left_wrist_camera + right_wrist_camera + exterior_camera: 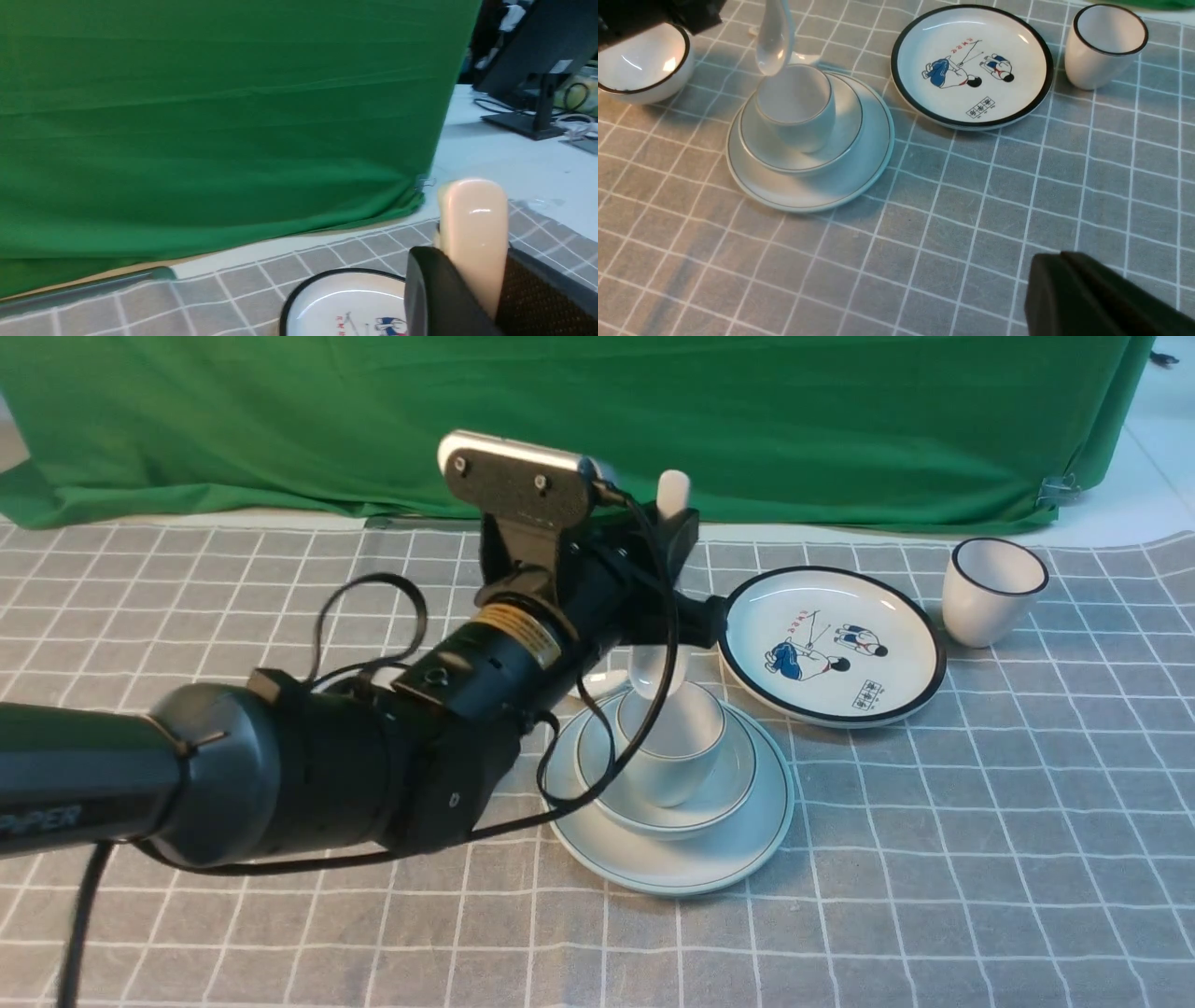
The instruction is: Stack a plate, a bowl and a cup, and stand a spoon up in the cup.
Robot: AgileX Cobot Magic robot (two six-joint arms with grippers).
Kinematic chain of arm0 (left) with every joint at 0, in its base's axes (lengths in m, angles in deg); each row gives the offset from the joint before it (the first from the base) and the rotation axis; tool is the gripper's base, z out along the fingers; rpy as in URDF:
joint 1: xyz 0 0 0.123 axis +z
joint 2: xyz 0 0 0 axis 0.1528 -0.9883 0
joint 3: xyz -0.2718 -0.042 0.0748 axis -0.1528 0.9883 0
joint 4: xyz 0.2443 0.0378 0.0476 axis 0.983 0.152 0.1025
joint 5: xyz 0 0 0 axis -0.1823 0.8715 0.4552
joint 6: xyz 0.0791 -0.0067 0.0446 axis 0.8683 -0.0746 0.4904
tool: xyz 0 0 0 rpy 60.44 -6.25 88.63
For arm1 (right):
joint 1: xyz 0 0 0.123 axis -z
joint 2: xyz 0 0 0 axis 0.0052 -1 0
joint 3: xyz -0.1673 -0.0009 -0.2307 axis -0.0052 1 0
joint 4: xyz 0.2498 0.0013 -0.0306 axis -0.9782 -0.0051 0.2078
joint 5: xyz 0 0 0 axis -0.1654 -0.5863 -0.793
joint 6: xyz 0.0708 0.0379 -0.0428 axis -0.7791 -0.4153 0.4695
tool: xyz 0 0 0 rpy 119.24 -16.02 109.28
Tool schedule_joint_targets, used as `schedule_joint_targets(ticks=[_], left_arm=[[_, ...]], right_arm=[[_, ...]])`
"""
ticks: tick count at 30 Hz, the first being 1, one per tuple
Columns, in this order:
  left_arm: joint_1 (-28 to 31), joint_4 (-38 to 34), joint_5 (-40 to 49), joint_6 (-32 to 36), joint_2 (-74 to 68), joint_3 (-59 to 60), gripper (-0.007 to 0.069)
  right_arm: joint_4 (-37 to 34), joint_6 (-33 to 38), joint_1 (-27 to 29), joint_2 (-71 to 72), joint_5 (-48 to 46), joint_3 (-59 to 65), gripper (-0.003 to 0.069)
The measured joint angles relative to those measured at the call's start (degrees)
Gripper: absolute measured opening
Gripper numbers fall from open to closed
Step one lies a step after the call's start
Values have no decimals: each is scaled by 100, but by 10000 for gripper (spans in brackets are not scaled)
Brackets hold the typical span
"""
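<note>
Green cloth backs the table, which is spread with grey checked fabric. Stacking looks done: the plate lies at the bottom, the bowl in it, and the cup in the bowl. Only the spoon is left to place. The left gripper clamps its handle, scoop hanging at the cup's mouth, not yet stood inside. The right gripper is clenched and empty, well apart.

The front camera looks forward and down from the near side, over the grey checked cloth to the green curtain. The left wrist camera is low, facing that curtain. The right wrist camera looks down from above. All three see the black-rimmed white cartoon plate.
</note>
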Motion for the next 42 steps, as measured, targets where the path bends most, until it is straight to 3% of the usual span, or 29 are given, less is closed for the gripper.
schedule_joint_targets(ticks=[3,21,31,36,39,42], left_arm=[[0,498,-153,-394,-182,2,122],[0,569,-102,-184,-565,7,127],[0,569,59,-184,-565,7,238],[0,569,64,-184,-559,7,248],[0,546,257,-184,-481,7,234],[0,400,1449,-180,-50,7,177]], right_arm=[[5,2,0,-69,19,0,22],[5,45,0,-69,19,0,22],[5,56,0,-69,19,0,26],[5,56,0,-69,19,0,31],[5,61,0,-69,19,0,34],[12,158,0,-69,14,0,35]])
